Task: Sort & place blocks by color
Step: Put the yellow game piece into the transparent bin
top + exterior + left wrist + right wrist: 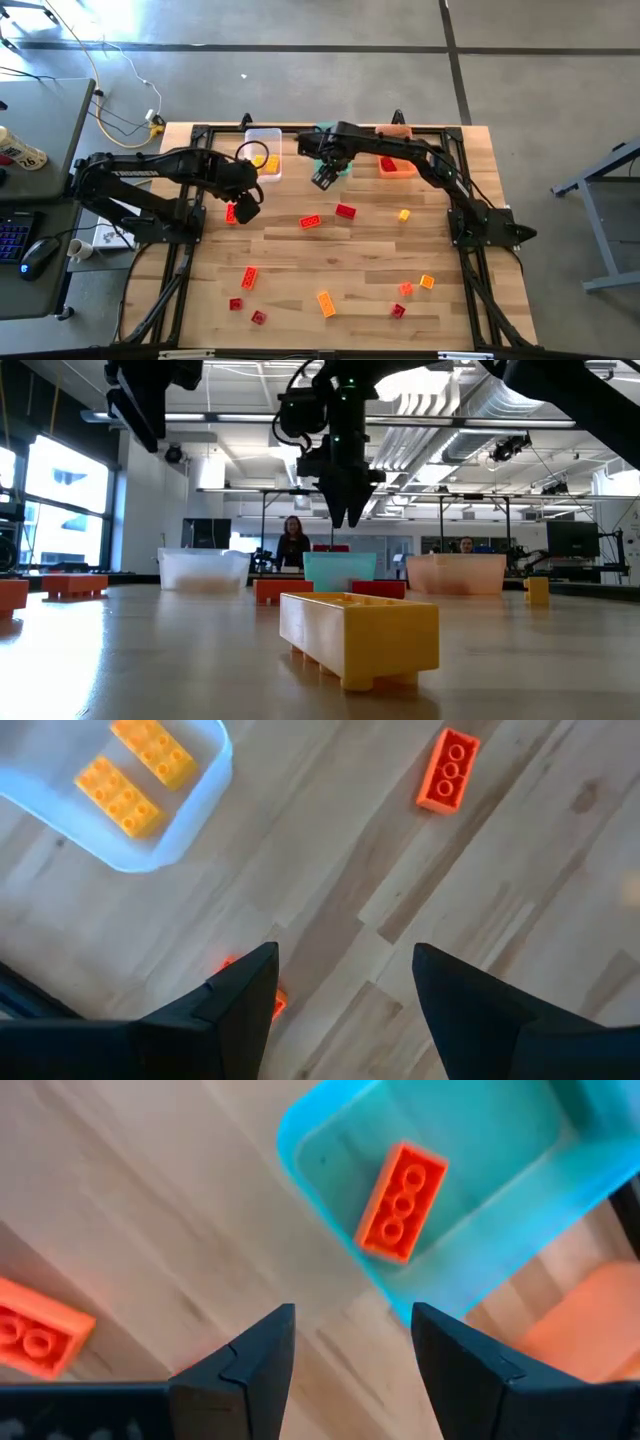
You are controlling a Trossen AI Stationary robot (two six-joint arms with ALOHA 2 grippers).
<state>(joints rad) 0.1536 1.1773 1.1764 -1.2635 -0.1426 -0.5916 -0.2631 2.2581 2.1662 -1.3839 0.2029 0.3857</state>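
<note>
blocks (325,302) scattered on table (460,240) – bins (263,152) behind

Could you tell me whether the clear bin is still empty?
No, the clear bin holds two yellow blocks, lying side by side, as the left wrist view shows.

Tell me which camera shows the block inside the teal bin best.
The right wrist view: the orange block lies flat in the teal bin, hollow underside visible. In the high view the right arm covers most of the bin; the low view shows only its wall; the left wrist view misses it.
</note>
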